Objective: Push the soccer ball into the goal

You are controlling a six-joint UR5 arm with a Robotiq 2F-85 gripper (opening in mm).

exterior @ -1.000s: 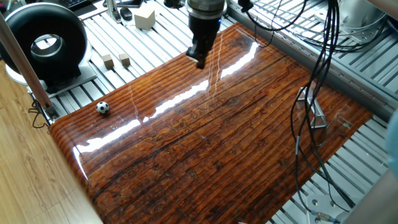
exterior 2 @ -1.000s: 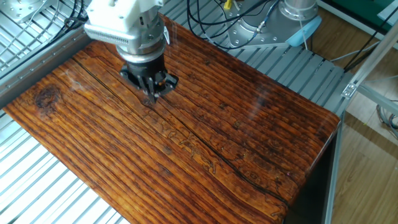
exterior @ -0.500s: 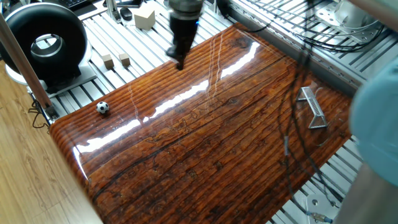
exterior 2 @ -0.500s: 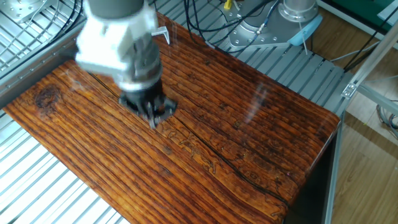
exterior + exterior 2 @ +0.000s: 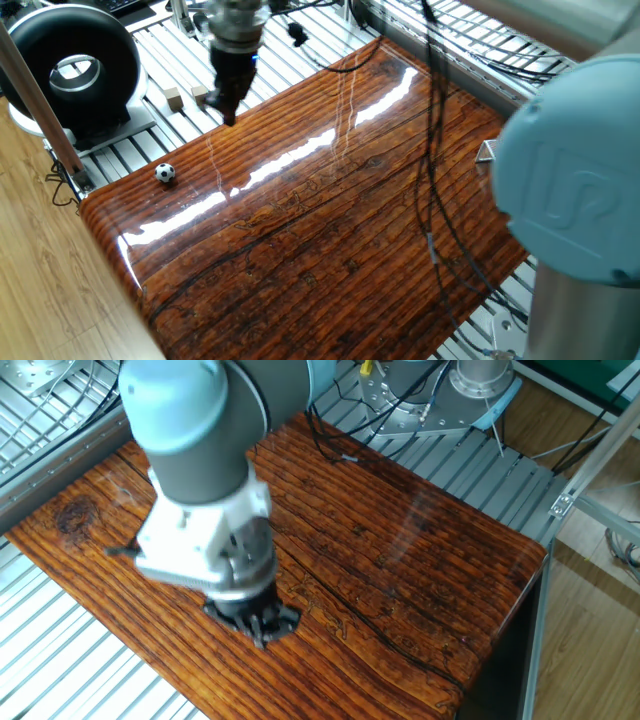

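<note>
The soccer ball is a tiny black-and-white ball resting near the left corner of the glossy wooden board. My gripper hangs at the board's far left edge, up and to the right of the ball and well apart from it. Its fingers are together and hold nothing. In the other fixed view the gripper is low over the board's near side, and the ball is out of view. The goal shows only as a grey sliver at the right; my arm's blue elbow hides the rest.
A big black ring-shaped device stands at the back left. Two small tan wooden cubes lie on the slatted metal table beside it. Cables hang over the board's right half. The blue elbow fills the right foreground.
My gripper has swept left along the board's far edge, from the middle toward the ball's side. The arm's elbow has swung in front of the goal. The ball has not moved.
</note>
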